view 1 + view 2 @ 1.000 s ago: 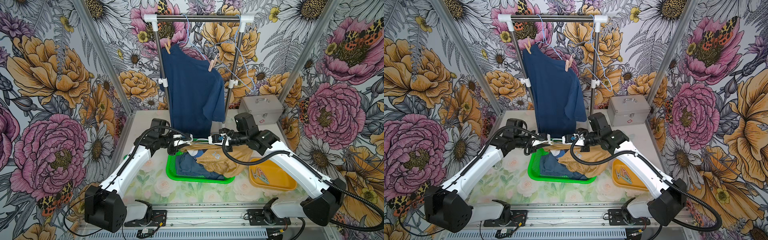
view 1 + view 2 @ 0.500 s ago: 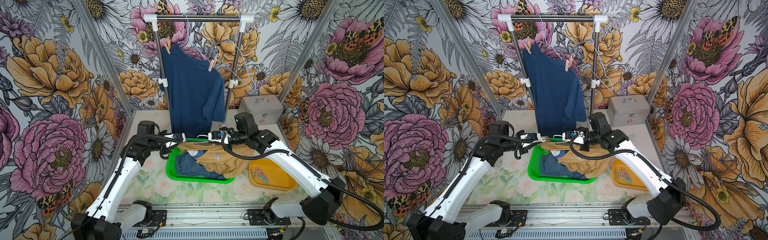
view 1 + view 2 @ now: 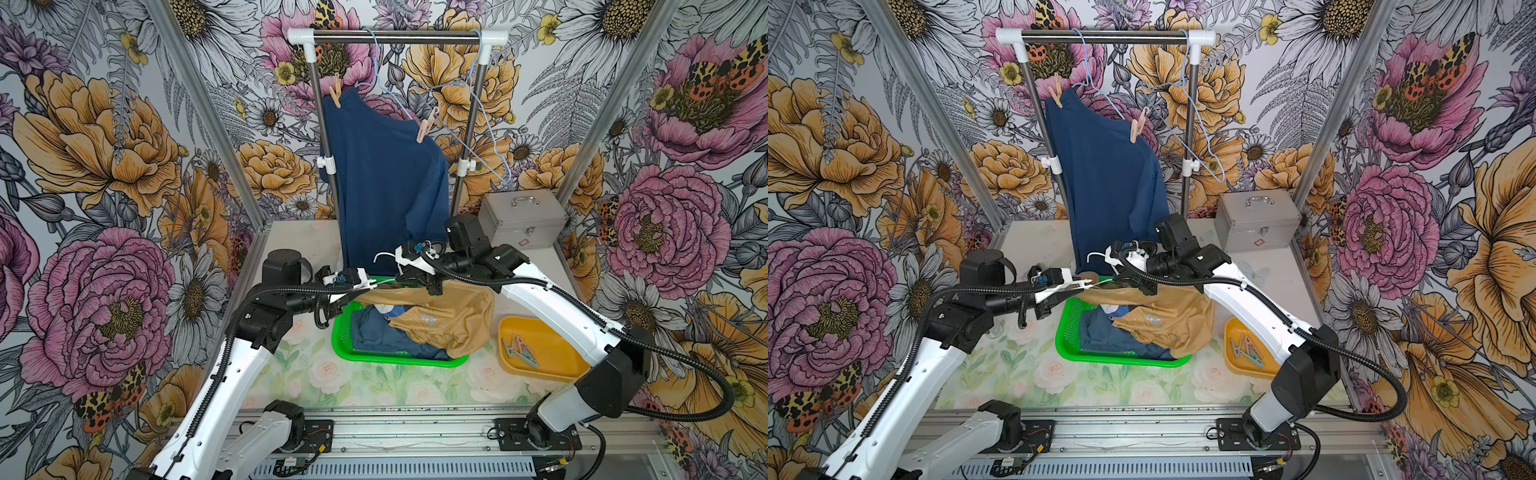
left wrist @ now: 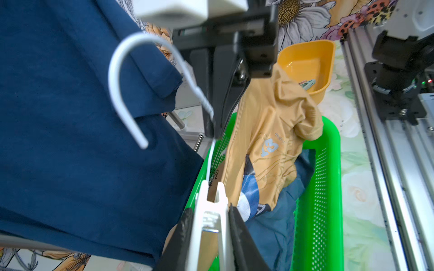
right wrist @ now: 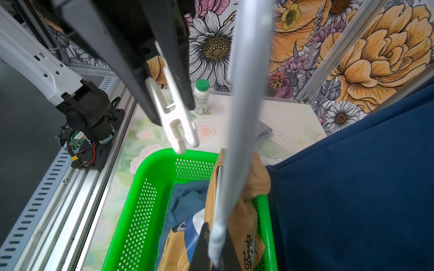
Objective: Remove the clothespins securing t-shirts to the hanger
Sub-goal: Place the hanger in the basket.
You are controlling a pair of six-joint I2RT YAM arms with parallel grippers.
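Left hand holds a white clothespin tight and should carry it slowly to the yellow tray, lower right.

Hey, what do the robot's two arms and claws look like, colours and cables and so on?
The left arm and right arm have white shell links joined by chunky black joints, each trailed by a black ribbed hose. The left claw and right claw have slim black fingers under white housings.
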